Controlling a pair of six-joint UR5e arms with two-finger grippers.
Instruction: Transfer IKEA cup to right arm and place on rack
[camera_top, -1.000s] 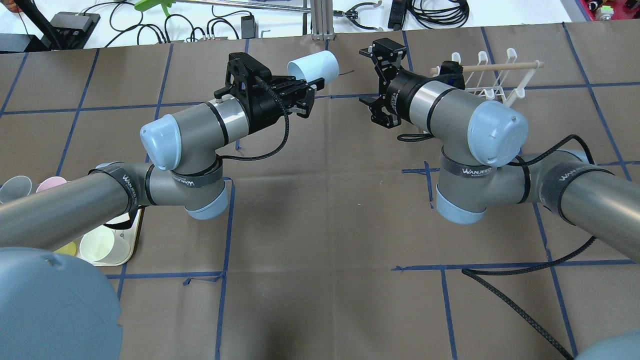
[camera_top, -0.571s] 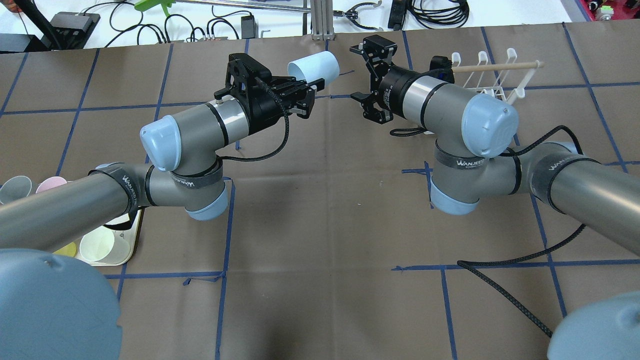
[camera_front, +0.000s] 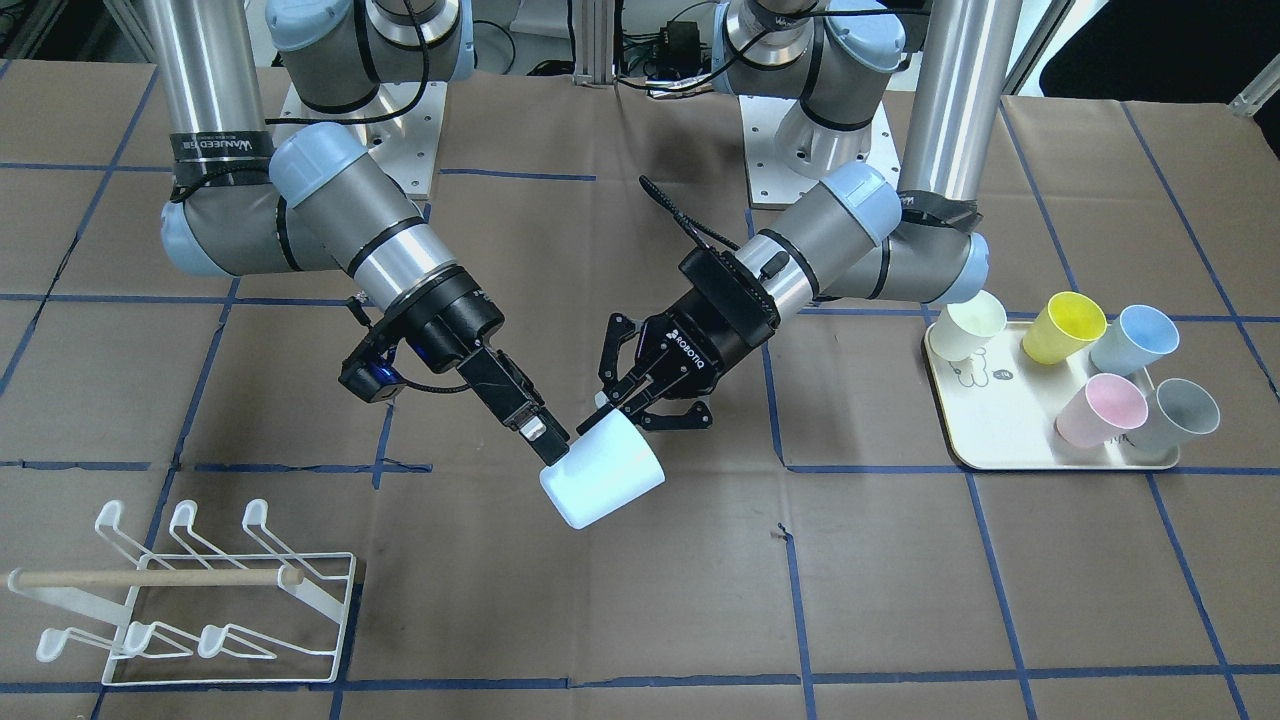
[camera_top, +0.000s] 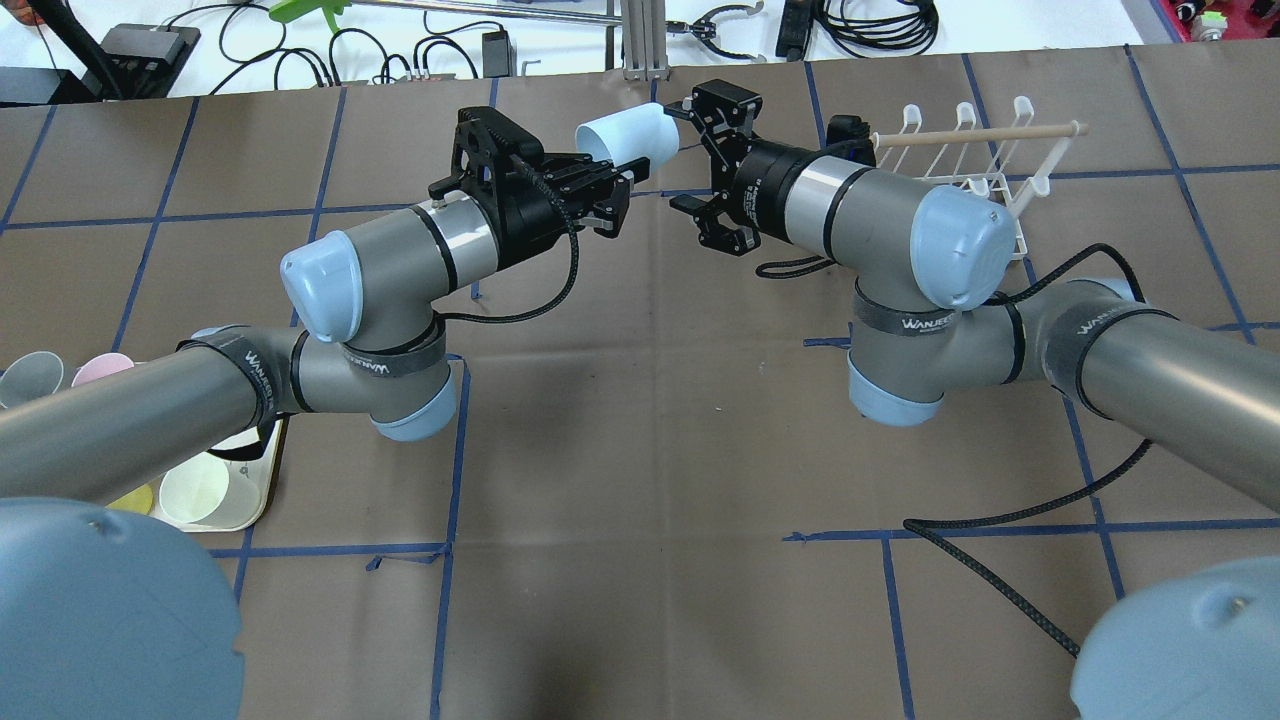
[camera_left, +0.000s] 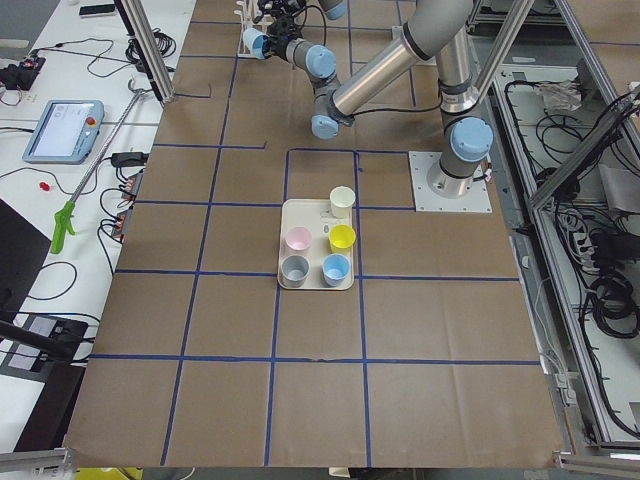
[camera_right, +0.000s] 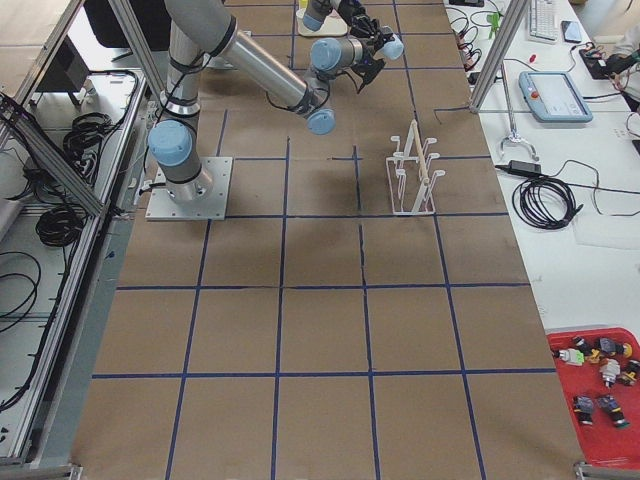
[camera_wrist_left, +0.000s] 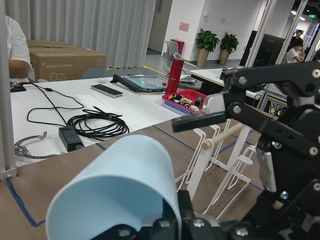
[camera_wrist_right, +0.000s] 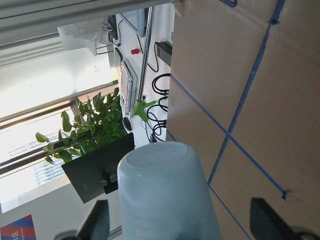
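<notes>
Pinching the rim of the pale blue plastic IKEA cup (camera_front: 600, 485), the left arm's black two-finger gripper (camera_front: 622, 408) is holding it on its side in the air over the middle of the brown paper-covered table (camera_front: 900, 600), base pointing at the right arm's black two-finger gripper (camera_top: 678, 152). That claw is standing spread wide, fingers flanking the cup's base without clamping.

If the left one is letting go before the right is gripping firmly, the smooth tapered cup is likely falling. An off-centre squeeze could lever it out of the rim pinch.

The white wire rack (camera_front: 330, 600), by the far edge on the robot's right, is carrying nothing. The cream tray (camera_front: 1000, 440), towards the left edge, is holding a cream cup (camera_front: 968, 325), yellow cup (camera_front: 1065, 328), blue cup (camera_front: 1133, 338), pink cup (camera_front: 1100, 410) and grey cup (camera_front: 1172, 415).
</notes>
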